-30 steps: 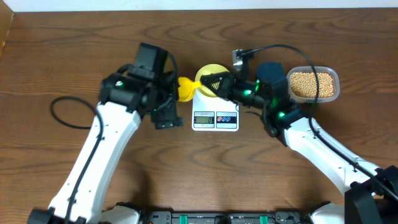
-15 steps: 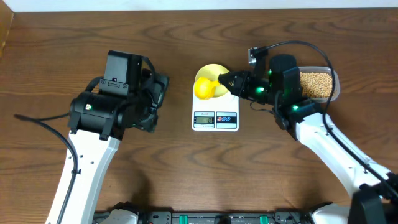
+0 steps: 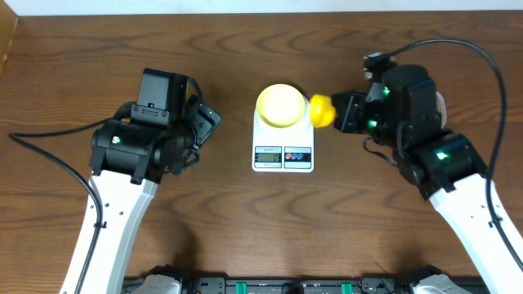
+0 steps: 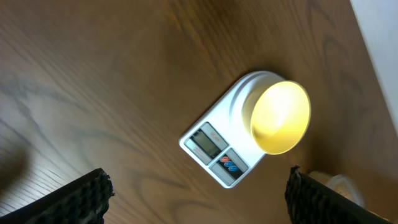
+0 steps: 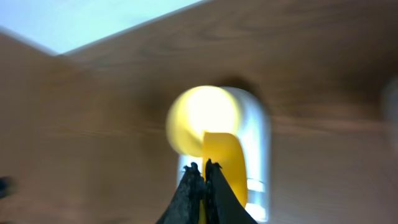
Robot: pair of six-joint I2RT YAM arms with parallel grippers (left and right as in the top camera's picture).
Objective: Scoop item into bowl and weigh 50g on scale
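- A white kitchen scale (image 3: 283, 149) sits on the middle of a brown wooden table (image 3: 245, 229), between two white-and-black robot arms.
- The scale's grey display (image 3: 267, 155) and its red and blue buttons (image 3: 297, 154) face the near edge of the table. The reading is 0.
- A small round pale yellow bowl (image 3: 283, 106) stands upright on the far end of the scale and covers most of its platform.
- The left wrist view shows the bowl's inside washed out by glare, so whether any beans lie in it cannot be told.
- The right gripper (image 5: 201, 177) has its two dark fingers pressed together, pinching a bright yellow scoop (image 3: 321, 111).
- The head of the scoop is just beside the bowl's right rim, at about the right edge of the scale. Whether it touches the bowl cannot be told.
- The right wrist view is blurred, and the scoop's contents cannot be seen.
- The left gripper (image 3: 203, 122) is well to the left of the scale, with its fingers spread wide and nothing between them.
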